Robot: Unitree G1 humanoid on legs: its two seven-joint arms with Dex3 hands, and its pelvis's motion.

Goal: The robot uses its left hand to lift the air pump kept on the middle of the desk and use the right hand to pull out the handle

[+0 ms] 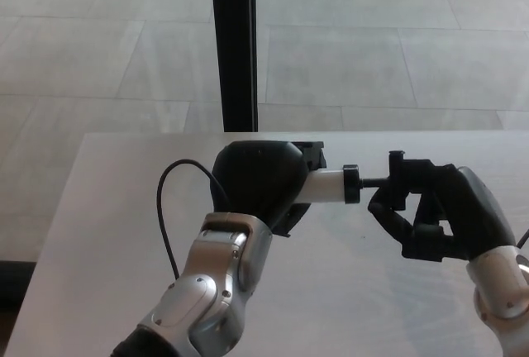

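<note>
My left hand point(258, 183) is shut on the air pump point(326, 185), holding it above the desk point(99, 233) with its white barrel pointing right. Only the barrel, a black collar and a thin rod stick out of my fist. The black handle point(397, 168) sits at the rod's right end. My right hand point(434, 208) is curled around that handle, fingers closed on it. A black cable point(169, 208) loops down from my left hand along the forearm.
The pale desk fills the lower half of the view. A dark vertical pillar point(233, 43) stands behind its far edge, in front of a tiled floor point(388, 43).
</note>
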